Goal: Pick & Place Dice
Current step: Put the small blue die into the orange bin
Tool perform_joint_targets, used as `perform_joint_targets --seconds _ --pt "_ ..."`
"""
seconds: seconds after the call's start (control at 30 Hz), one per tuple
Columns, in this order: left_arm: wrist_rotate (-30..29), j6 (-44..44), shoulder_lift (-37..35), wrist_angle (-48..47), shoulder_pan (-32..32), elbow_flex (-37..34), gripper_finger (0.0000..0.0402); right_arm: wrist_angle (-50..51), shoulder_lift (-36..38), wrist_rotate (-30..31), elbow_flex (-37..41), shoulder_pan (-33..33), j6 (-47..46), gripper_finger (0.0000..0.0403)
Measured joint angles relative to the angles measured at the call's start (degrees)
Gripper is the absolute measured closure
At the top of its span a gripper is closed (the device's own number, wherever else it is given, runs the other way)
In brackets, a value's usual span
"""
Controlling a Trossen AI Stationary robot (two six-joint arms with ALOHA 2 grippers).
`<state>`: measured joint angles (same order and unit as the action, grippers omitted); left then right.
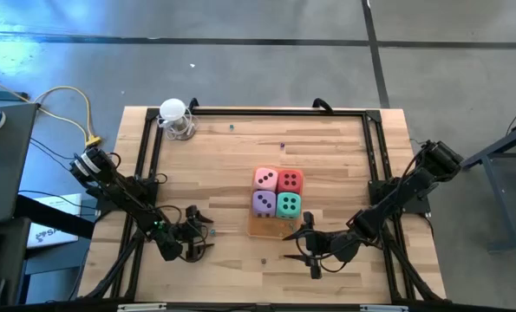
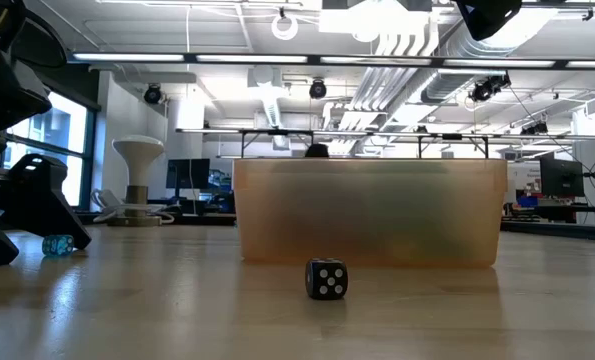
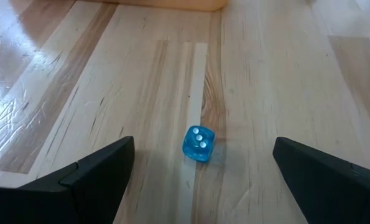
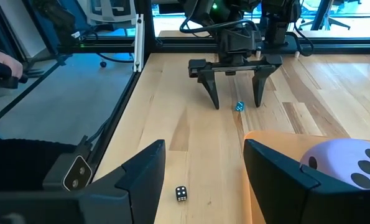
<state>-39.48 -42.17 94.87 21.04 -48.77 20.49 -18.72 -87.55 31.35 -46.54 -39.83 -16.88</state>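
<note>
Orange and translucent, the tray [image 1: 259, 227] sits a little toward 5 o'clock of the table's [image 1: 223, 165] middle, and four big soft dice rest on it in a tight square: pink die [image 1: 265, 179] at 11 o'clock of the group, red die [image 1: 290, 181] at 1 o'clock, lilac die [image 1: 264, 203] at 7 o'clock, teal die [image 1: 289, 205] at 5 o'clock, all touching their neighbours. Four far smaller dice lie on the bare wood. A small clear blue die [image 3: 198, 144] stands between the spread fingers of the left gripper [image 1: 199, 234], which is lowered to the table at 8 o'clock of the tray; neither finger touches it. A small black die [image 2: 326, 279] with white pips lies at 6 o'clock of the tray, just in front of its wall in the low view. The right gripper [image 1: 302, 236] hovers at the tray's 5 o'clock corner, its fingers parted and holding nothing, the black die below and ahead of it. A white lamp-like object [image 1: 176, 117] stands near the table's 11 o'clock corner
</note>
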Motion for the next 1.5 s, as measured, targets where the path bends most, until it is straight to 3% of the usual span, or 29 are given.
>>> perform_joint_targets --seconds 0.33,1.5 --pt "1.1 0.5 0.1 0.0 0.0 0.0 0.0060 0.0 0.0 0.0 0.0 0.0 0.0 0.0192" --pt "3.8 0.0 0.1 -0.4 4.3 -0.1 0.0314 0.0 0.0 0.0 0.0 0.1 0.2 0.0192"
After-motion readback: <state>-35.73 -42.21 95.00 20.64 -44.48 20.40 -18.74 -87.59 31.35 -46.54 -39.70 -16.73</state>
